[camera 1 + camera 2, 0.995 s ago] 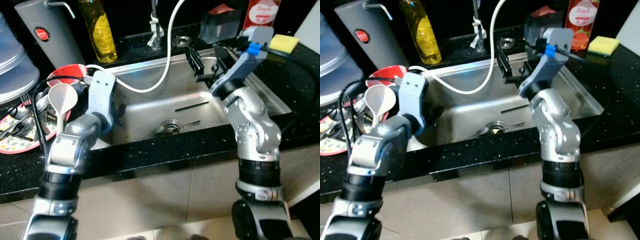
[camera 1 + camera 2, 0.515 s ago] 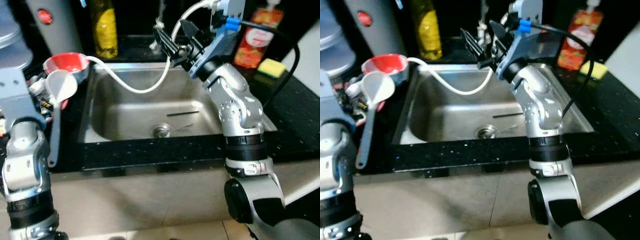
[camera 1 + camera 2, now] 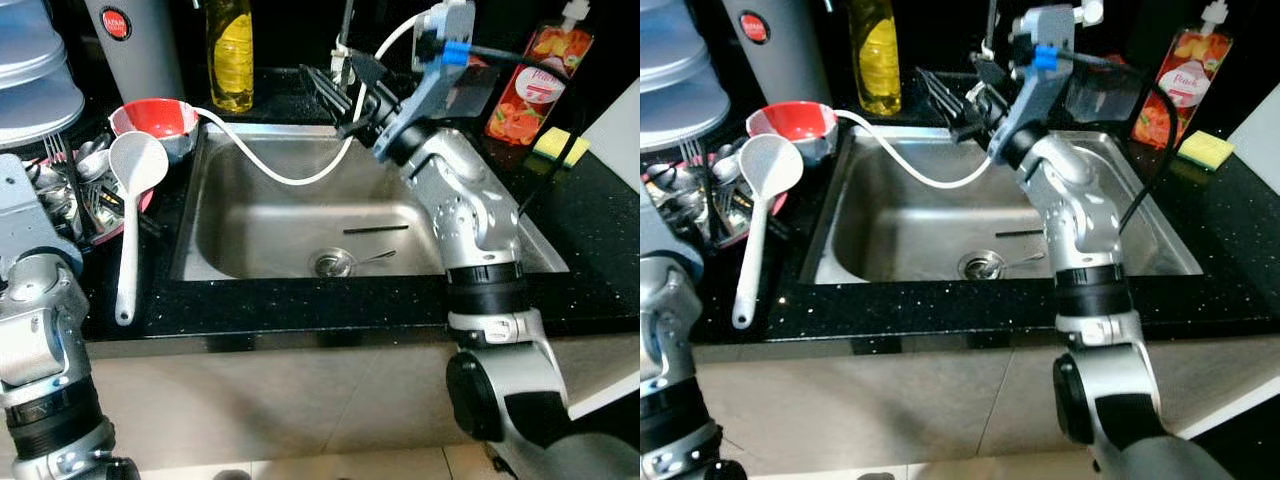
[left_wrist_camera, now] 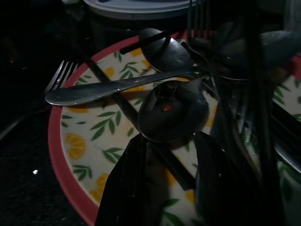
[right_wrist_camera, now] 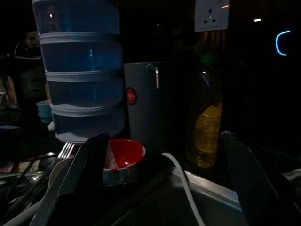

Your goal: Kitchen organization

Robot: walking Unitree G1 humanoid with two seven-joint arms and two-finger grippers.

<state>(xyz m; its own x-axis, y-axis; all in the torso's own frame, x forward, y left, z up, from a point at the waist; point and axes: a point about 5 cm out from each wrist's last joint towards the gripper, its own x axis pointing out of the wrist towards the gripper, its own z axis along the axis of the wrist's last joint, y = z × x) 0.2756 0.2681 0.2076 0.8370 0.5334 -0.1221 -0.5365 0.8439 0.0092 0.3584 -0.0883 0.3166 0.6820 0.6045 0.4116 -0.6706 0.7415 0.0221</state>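
Spoon [image 4: 171, 113] just beyond left claw [image 4: 167, 183]

The counter [image 3: 300, 310] is black with fine pale flecks, and the sink [image 3: 250, 225] set into it is plain brushed steel. A white hose [image 3: 270, 170] loops over the basin. The bowl [image 3: 155, 120] is red, the ladle [image 3: 135, 190] white. The plate [image 4: 84, 155] is cream with green leaves and yellow lemon slices inside a red rim. The oil bottle [image 3: 230, 55] is yellow, the sponge [image 3: 552, 146] yellow too. The stacked containers [image 5: 82, 70] are translucent blue.
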